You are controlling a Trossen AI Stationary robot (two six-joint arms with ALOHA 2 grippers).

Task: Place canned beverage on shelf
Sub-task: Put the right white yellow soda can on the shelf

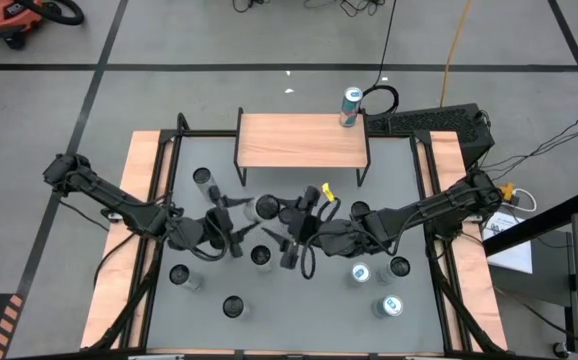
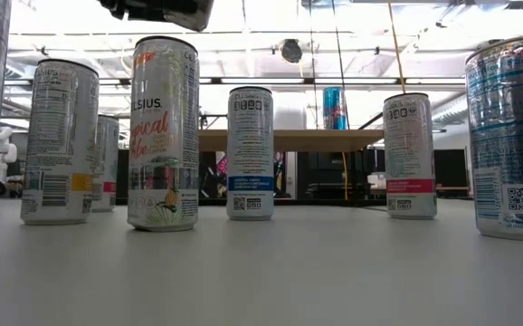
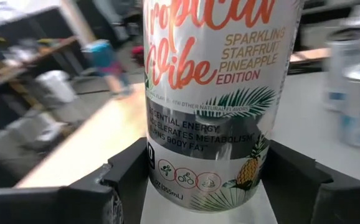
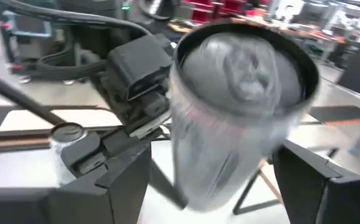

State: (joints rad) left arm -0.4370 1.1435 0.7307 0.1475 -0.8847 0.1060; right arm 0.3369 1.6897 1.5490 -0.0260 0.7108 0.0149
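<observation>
The canned beverage [image 1: 266, 207], a white can with "Tropical Vibe" lettering [image 3: 211, 93], is held upright above the middle of the table between my two grippers. My left gripper [image 1: 247, 213] reaches in from the left and is shut on it. My right gripper [image 1: 287, 213] comes from the right and stands open. Its fingers flank the can's upper part [image 4: 230, 124] with a gap on each side. The shelf [image 1: 299, 140], a wood plank on black legs, stands at the table's far edge. A blue can [image 1: 351, 105] is at its far right corner. My left gripper pinches the can's lower part [image 3: 161, 168] between its two fingers [image 3: 127, 177], one on each side of the wall. The fingers come nearly level from the table's left. The can stands upright in the hold, lifted clear of the table.
Several more cans stand on the grey table top, among them one at the far left [image 1: 202, 177], one just near of the grippers [image 1: 260, 255] and a few at the near right [image 1: 389, 305]. Black frame rails [image 1: 159, 200] run along both sides.
</observation>
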